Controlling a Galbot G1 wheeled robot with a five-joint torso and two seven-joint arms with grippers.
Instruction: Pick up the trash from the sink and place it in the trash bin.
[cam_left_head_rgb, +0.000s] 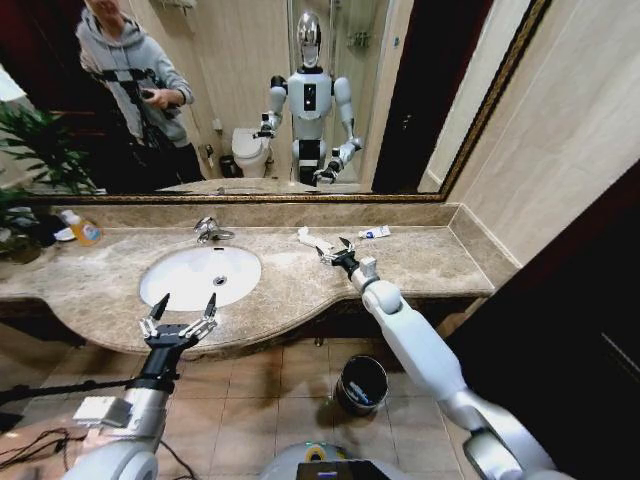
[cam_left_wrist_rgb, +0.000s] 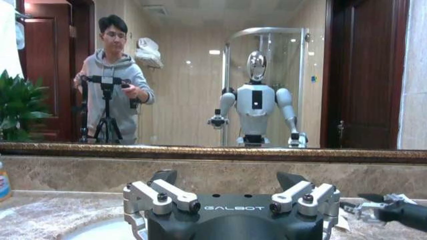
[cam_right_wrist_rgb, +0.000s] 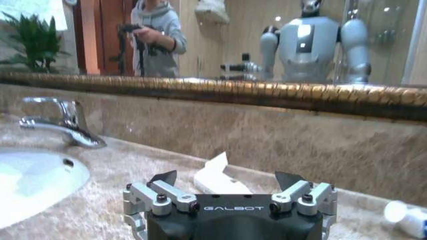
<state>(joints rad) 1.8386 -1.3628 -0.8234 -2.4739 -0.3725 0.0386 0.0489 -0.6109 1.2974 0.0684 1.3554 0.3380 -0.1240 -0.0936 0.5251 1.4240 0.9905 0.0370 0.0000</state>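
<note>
The right gripper (cam_left_head_rgb: 334, 250), fingers apart, hovers at the white tissue (cam_left_head_rgb: 312, 240) near the countertop's (cam_left_head_rgb: 440, 262) back edge — a shallow reach could push it away — while the left gripper (cam_left_head_rgb: 178, 308) waits open at the front edge.

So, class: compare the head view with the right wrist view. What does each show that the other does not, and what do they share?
Only the head view shows the trash bin on the tiled floor below the counter, the left hand open at the counter's front edge before the sink, and the bottle of amber liquid.

Only the right wrist view shows, close up, the counter's back wall under the gilded mirror frame.

Both show the sink, the chrome faucet, the white tissue, a small white tube with a blue end, and the right hand, open by the tissue.
</note>
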